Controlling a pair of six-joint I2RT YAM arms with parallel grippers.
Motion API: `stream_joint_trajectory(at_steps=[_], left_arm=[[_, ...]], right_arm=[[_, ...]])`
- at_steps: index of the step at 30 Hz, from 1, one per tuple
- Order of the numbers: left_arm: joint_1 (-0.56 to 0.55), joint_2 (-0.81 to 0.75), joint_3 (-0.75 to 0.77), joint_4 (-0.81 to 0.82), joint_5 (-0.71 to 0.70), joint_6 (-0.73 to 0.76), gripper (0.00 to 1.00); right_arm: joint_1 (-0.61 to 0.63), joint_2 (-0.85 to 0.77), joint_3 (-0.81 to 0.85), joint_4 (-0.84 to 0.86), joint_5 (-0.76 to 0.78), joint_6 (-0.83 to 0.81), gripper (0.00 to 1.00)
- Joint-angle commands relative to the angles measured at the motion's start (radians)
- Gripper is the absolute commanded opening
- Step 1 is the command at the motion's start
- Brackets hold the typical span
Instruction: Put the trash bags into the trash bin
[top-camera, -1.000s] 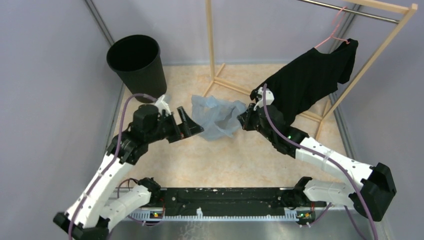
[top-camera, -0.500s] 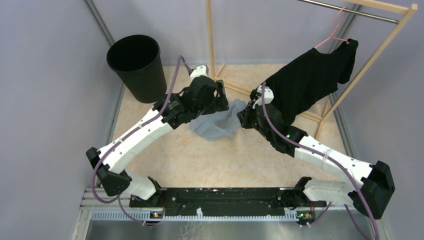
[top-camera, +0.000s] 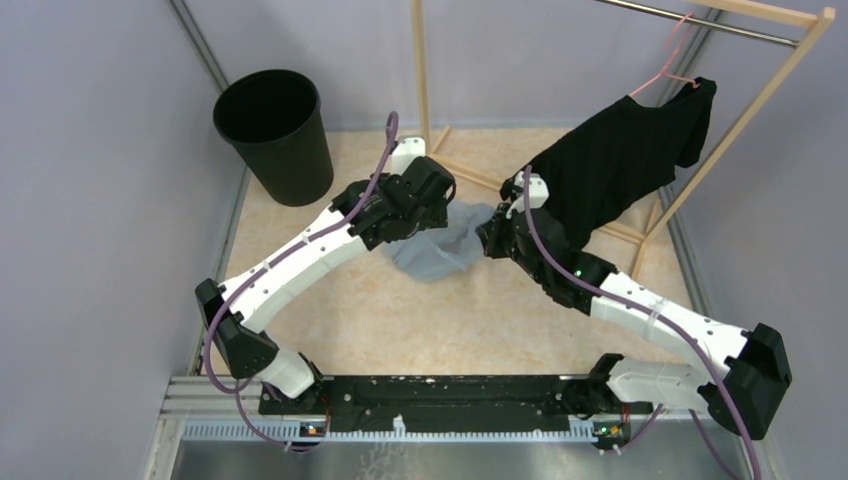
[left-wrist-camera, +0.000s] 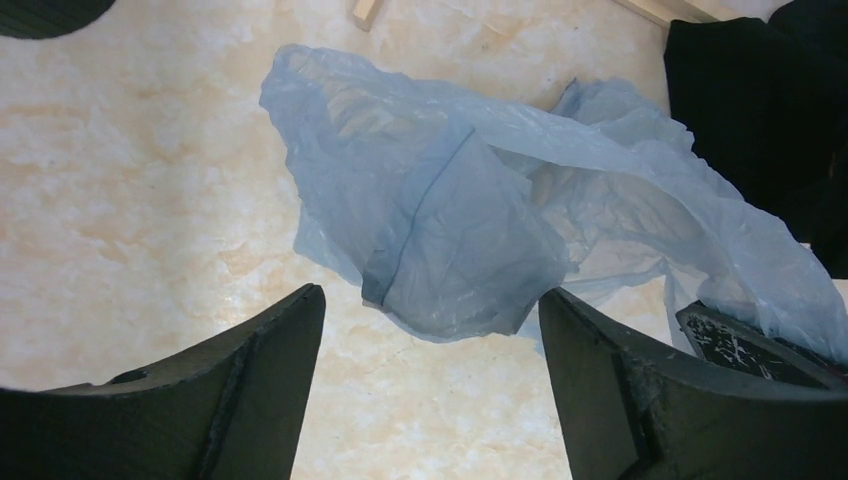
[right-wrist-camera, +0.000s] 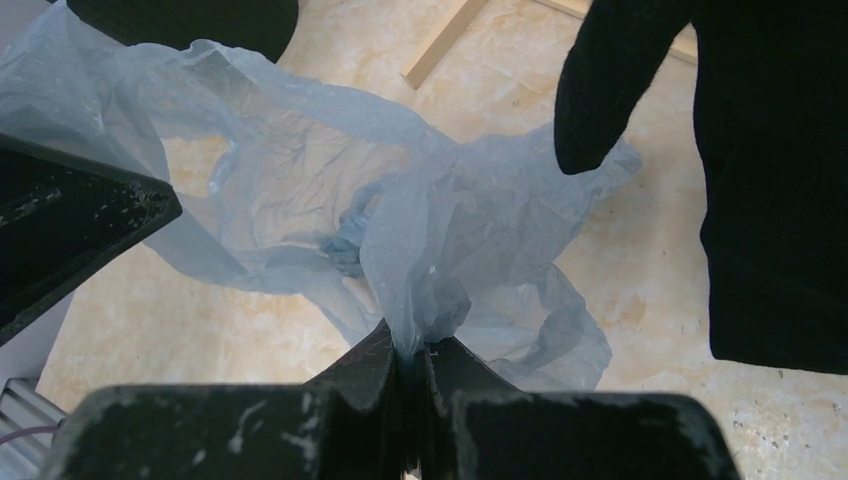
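The pale blue trash bag (top-camera: 440, 250) lies crumpled on the marbled floor between the two arms; it also shows in the left wrist view (left-wrist-camera: 460, 220) and the right wrist view (right-wrist-camera: 300, 190). My right gripper (right-wrist-camera: 415, 345) is shut on a gathered fold of the bag at its right side (top-camera: 488, 232). My left gripper (left-wrist-camera: 430, 330) is open and empty, hovering just above the bag's left part (top-camera: 440, 205), its jaws wide apart. The round black trash bin (top-camera: 273, 132) stands upright at the back left, apart from both grippers.
A wooden clothes rack (top-camera: 420, 90) stands at the back with a black T-shirt (top-camera: 625, 155) on a pink hanger, close behind my right gripper. Grey walls close both sides. The T-shirt fills the right of the right wrist view (right-wrist-camera: 770, 180).
My left arm moved slightly toward the back over the bag, staying at about the same height. The right gripper kept its hold and stayed put. The bag stayed about the same size.
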Motion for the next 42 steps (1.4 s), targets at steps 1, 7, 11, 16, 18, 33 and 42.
stream_joint_trajectory(at_steps=[1, 7, 11, 16, 18, 33, 42], left_arm=[[-0.003, 0.02, 0.031, 0.052, -0.057, 0.068, 0.88], [-0.003, 0.068, 0.108, 0.004, -0.128, 0.105, 0.87], [0.0, 0.07, 0.11, 0.016, -0.131, 0.131, 0.69], [0.003, 0.048, 0.075, 0.017, -0.136, 0.165, 0.35], [0.003, 0.017, 0.021, 0.014, -0.141, 0.16, 0.18], [0.417, -0.195, -0.259, 0.356, 0.461, 0.27, 0.0], [0.436, -0.221, 0.373, 0.581, 0.849, 0.478, 0.0]], right_arm=[[0.017, -0.02, 0.023, 0.013, 0.017, -0.015, 0.0], [0.022, -0.028, 0.026, 0.001, 0.018, -0.017, 0.0], [0.024, -0.029, 0.026, -0.004, 0.023, -0.019, 0.0], [0.024, -0.024, 0.045, -0.048, 0.004, -0.029, 0.0], [0.024, -0.034, 0.043, -0.073, -0.028, -0.043, 0.0], [-0.087, 0.345, 0.405, -0.16, -0.193, -0.105, 0.0], [-0.05, 0.338, 0.961, -0.094, -0.27, -0.423, 0.0]])
